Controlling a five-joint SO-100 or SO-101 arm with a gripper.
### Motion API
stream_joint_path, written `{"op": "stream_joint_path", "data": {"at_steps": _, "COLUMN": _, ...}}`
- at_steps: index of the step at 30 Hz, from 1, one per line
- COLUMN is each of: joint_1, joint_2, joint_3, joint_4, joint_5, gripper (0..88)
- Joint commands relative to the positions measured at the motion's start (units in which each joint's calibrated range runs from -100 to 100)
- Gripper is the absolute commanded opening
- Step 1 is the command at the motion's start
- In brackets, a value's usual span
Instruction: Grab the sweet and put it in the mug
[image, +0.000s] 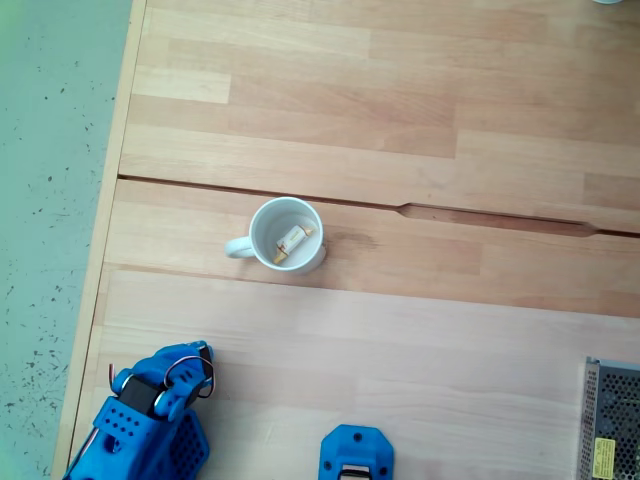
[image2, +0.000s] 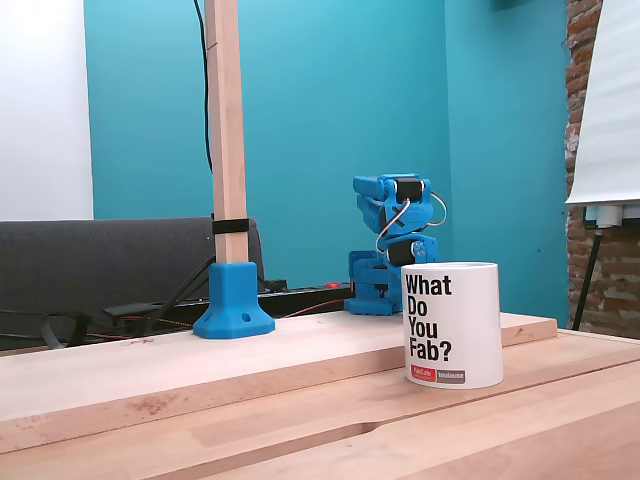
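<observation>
**Sweet inside the mug, arm folded at the table's near edge**

In a fixed view from above, the sweet (image: 292, 241) lay inside the white mug (image: 262, 232), left of frame centre, well apart from the blue arm (image: 150, 420) folded at the lower left. Whether the gripper (image: 190, 375) jaws stood open or closed could not be told. Bare table (image: 420, 330) surrounded the mug; its left edge ran nearby. In a fixed side view, the mug (image2: 452, 325) stood at lower right, the arm (image2: 395, 245) behind it.

The blue arm (image2: 395, 240) sits folded up tight over its base at the table's edge. Its gripper (image: 200, 370) is tucked in; I can't tell how the jaws stand.
</observation>
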Motion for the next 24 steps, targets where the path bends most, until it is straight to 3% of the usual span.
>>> {"op": "stream_joint_path", "data": {"at_steps": 1, "joint_1": 0.0, "joint_2": 0.1, "joint_3": 2.1, "joint_4": 0.3, "joint_5": -0.2, "gripper": 0.0}}
{"op": "stream_joint_path", "data": {"at_steps": 24, "joint_1": -0.4, "joint_2": 0.1, "joint_3": 2.3, "joint_4": 0.3, "joint_5": -0.2, "gripper": 0.0}}
